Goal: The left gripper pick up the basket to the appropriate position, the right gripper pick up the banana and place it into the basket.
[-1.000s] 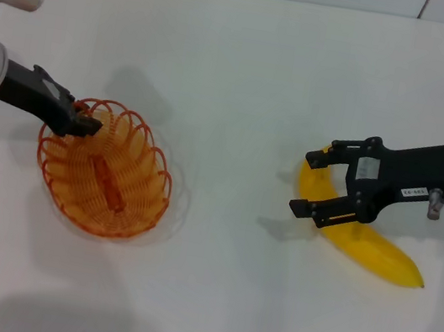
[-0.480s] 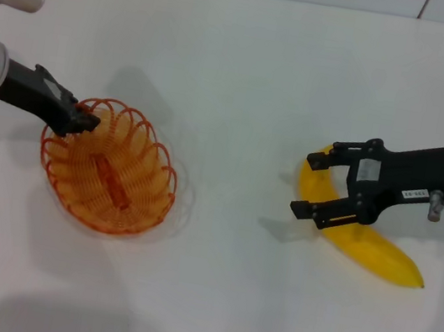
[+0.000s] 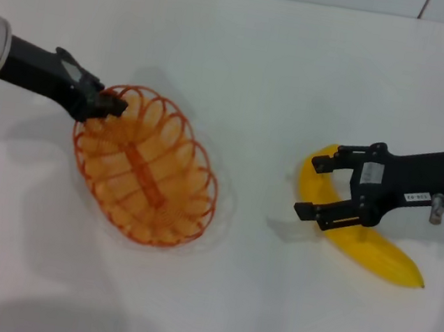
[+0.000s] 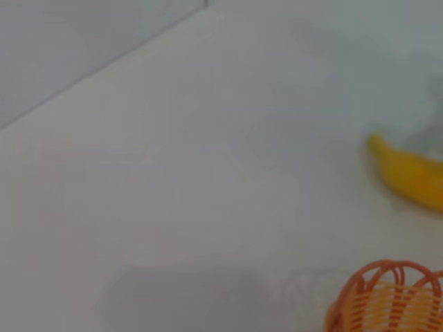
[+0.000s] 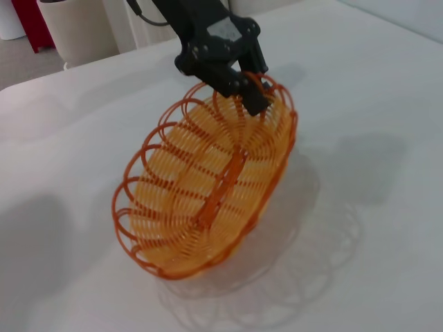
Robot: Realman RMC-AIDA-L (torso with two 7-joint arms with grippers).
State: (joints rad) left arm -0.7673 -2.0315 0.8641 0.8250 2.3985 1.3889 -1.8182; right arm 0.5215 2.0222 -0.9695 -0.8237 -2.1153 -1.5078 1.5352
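Note:
The orange wire basket (image 3: 146, 172) is empty and hangs tilted just above the white table, left of centre. My left gripper (image 3: 106, 104) is shut on its far-left rim. The right wrist view shows the basket (image 5: 208, 183) raised over its shadow, with the left gripper (image 5: 248, 88) clamped on the rim. The yellow banana (image 3: 374, 249) lies flat on the table at the right. My right gripper (image 3: 312, 186) is open, with both fingers above the banana's upper curved end. The left wrist view shows the banana (image 4: 410, 178) and a bit of the basket rim (image 4: 387, 277).
The white table (image 3: 262, 79) reaches to a tiled wall edge at the back. In the right wrist view a beige bin (image 5: 83, 31) and a red object (image 5: 29, 24) stand beyond the table's far edge.
My left gripper has carried the basket to the right, toward the table's middle, and raised it a little. The right gripper has stayed open above the banana, almost unmoved.

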